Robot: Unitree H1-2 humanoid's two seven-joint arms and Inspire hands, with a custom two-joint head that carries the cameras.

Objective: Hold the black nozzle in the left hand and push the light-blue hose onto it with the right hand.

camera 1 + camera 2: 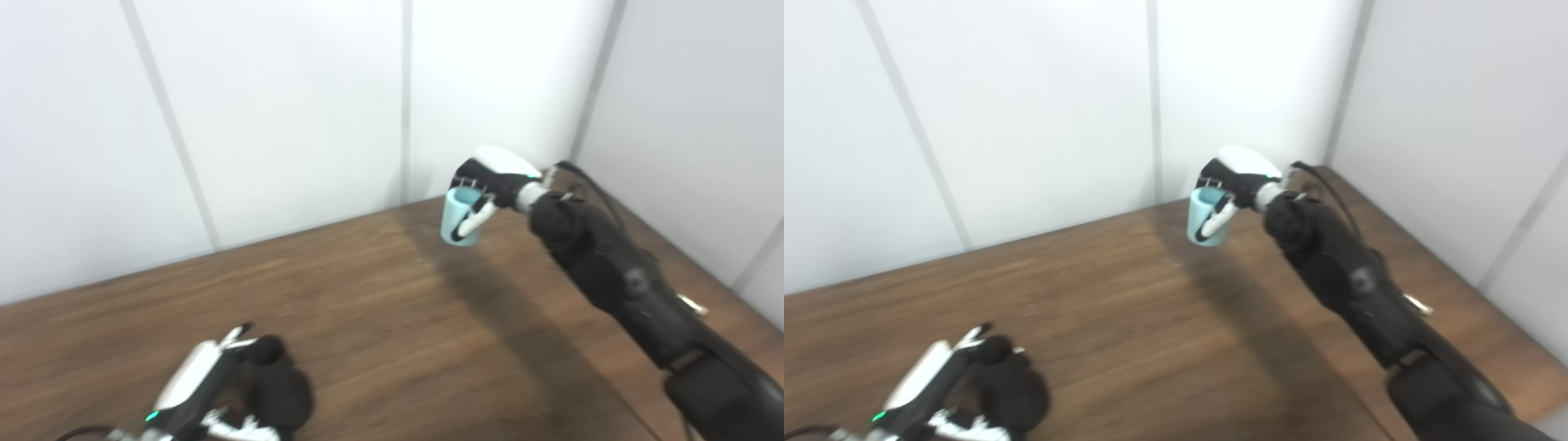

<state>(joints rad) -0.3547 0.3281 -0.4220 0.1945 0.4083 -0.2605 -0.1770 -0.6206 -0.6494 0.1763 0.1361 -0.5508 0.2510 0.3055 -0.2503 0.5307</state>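
Right hand [490, 177], white-backed with black palm, raised above the far right part of the dark brown wood-grain tabletop [380, 306], arm stretched out from lower right. Its fingers [474, 223] are curled round a short light-blue cylindrical hose piece [458, 215], open end facing up, held near upright with a slight tilt; hose is off the tabletop, its shadow falls on the wood below and toward the near side. Thumb visible on the near side of the hose.

Left hand [940, 392] low at the near left edge, white back up, green light on near the wrist. It is wrapped on a black rounded nozzle [1013, 389], bulky dark body with a smaller knob at the top; the nozzle sits at or just over the tabletop, contact unclear because of motion blur. Fingers partly seen under the black body, closed on it.

Hose and nozzle are well apart, hose far right, nozzle near left, not joined. White panelled walls [275, 110] behind the tabletop and along the right side. Small metallic bit [692, 304] beside the right forearm, too small to identify
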